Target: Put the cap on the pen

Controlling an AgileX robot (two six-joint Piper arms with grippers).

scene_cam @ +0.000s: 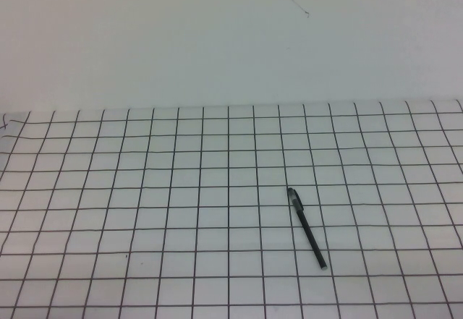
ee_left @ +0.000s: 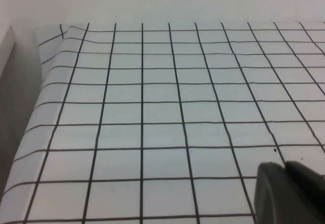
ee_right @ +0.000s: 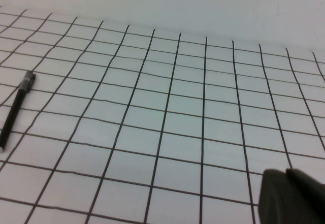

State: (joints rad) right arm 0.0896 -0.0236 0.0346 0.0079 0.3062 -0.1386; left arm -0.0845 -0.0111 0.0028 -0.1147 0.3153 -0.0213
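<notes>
Pen (scene_cam: pixel 307 228), slim black stick (both pincers (ee_left: pixel 290 193) (ee_right: pixel 292 196) closed, low over grid)

The slim black pen (scene_cam: pixel 307 227) lies flat and diagonal on the grid, its grey-capped end pointing away.

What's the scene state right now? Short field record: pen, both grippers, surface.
pen: slim black pen lying flat on the grid, right of centre in the high view, greyish end pointing away from the robot
cap: that greyish end may be a cap; no separate cap visible
left gripper: shut, above the grid sheet, holding nothing
right gripper: shut, above the sheet, apart from the pen
surface: white sheet with black grid
</notes>
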